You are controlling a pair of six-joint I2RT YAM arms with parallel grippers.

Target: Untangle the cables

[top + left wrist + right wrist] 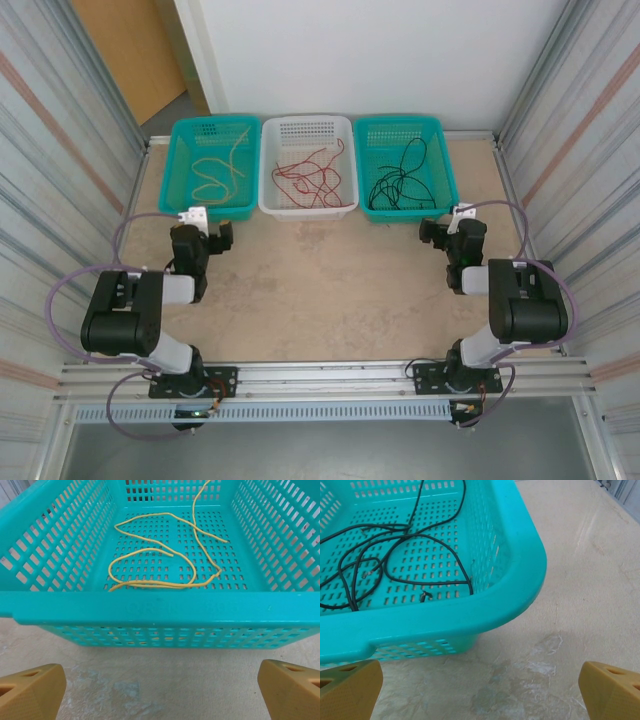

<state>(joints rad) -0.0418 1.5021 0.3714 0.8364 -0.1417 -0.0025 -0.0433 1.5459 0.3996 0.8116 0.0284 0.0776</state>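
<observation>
The cables lie sorted in three baskets at the back of the table. A yellow cable (215,172) (160,585) curls in the left teal basket (205,215) (160,607). The red cable (310,178) is in the white basket (305,210), and the black cable (400,180) (425,535) is in the right teal basket (410,215) (445,622). My left gripper (205,232) (162,695) stands open just in front of the left basket, with bare table between its fingers (30,692). In front of the right basket's near right corner, my right gripper (450,232) (480,692) is also open and holds nothing.
Corrugated metal walls close in the table on the left (60,180) and right (590,180). A metal rail (320,378) runs along the near edge, where both arm bases are bolted. The tan tabletop (320,280) stretches between the arms.
</observation>
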